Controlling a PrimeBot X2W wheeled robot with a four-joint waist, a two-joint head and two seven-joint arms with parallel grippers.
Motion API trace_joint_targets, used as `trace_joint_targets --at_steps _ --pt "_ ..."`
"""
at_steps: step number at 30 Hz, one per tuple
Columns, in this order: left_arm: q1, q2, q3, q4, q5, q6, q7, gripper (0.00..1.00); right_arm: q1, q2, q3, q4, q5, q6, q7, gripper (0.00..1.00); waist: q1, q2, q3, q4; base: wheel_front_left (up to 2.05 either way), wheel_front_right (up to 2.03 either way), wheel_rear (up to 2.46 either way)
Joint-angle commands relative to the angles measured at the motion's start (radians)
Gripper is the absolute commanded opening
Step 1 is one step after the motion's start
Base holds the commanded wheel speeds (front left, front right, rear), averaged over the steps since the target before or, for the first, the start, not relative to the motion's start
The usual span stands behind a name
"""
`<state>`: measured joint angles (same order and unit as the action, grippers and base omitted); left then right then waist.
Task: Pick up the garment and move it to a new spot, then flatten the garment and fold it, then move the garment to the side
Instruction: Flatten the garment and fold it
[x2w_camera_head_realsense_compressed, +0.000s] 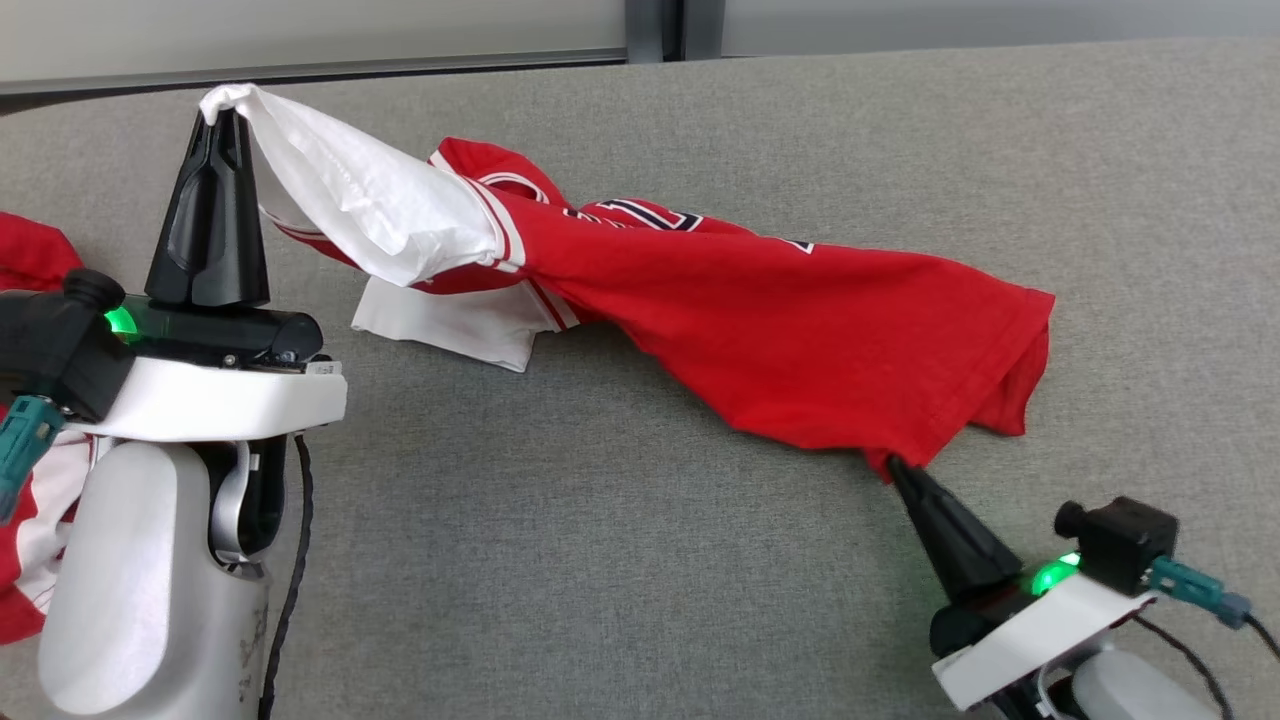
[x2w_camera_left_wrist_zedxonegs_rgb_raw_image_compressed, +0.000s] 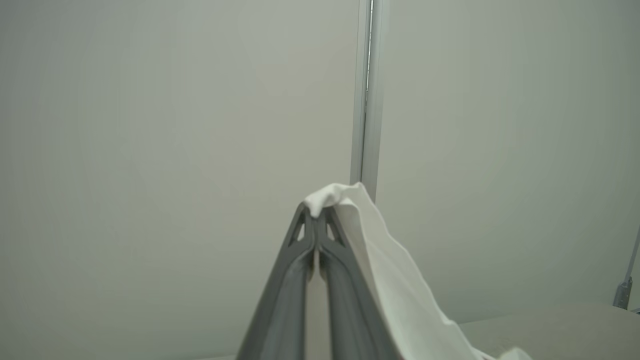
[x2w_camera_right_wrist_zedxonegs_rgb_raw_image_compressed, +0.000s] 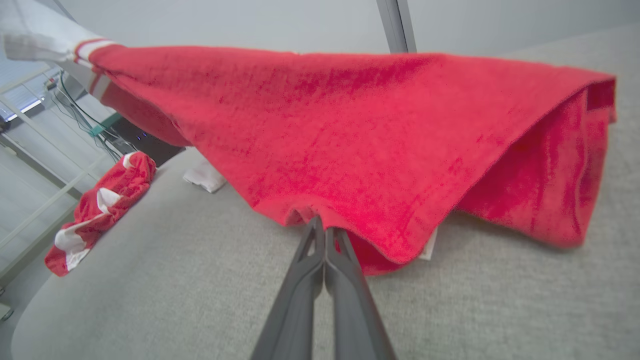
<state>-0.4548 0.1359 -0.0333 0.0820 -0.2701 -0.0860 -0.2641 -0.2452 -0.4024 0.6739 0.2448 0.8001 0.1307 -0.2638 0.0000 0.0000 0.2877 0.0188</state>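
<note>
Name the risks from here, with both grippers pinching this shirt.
1. The left gripper pinches only the tip of the white sleeve, so pulling may slip it free.
2. The right gripper holds a small bite of the red hem, which is likewise easy to lose.
3. The shirt hangs twisted between them, its other sleeve tucked beneath on the table, so laying it down could trap folds.

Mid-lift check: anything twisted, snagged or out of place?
Yes. The red T-shirt with white sleeves hangs twisted between left gripper and right gripper, not spread. Another red-and-white garment lies bunched at the left edge of the grey table.
</note>
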Motion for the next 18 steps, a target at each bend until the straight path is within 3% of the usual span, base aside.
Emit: trace_joint_targets --at_steps 1,5,11,14,18 --pt "-0.017 0.002 0.007 -0.012 0.010 -0.007 0.000 0.00 0.010 -0.010 -0.027 -0.030 -0.008 0.000 -0.001 0.00 0.0000 0.0000 -0.014 -0.010 0.00 0.00 0.00" --pt "-0.034 0.026 0.005 -0.053 -0.001 -0.019 0.000 0.00 0.031 -0.047 -0.126 -0.177 0.003 0.000 -0.001 0.00 0.0000 0.0000 -0.049 -0.037 0.00 0.00 0.00" --pt "-0.138 0.093 -0.004 -0.115 -0.019 -0.032 0.060 0.00 -0.104 -0.182 -0.229 -0.341 0.081 0.000 0.012 0.00 0.0000 0.0000 -0.084 -0.076 0.00 0.00 0.00" --pt "-0.233 0.114 -0.014 -0.127 -0.050 -0.036 0.117 0.00 -0.234 -0.235 -0.261 -0.326 0.099 0.000 0.063 0.00 0.0000 0.0000 -0.076 -0.084 0.00 0.00 0.00" --pt "-0.420 0.151 -0.057 -0.053 -0.093 -0.042 0.225 0.00 -0.451 -0.257 -0.251 -0.231 0.090 0.000 0.153 0.00 0.0000 0.0000 -0.036 -0.078 0.00 0.00 0.00"
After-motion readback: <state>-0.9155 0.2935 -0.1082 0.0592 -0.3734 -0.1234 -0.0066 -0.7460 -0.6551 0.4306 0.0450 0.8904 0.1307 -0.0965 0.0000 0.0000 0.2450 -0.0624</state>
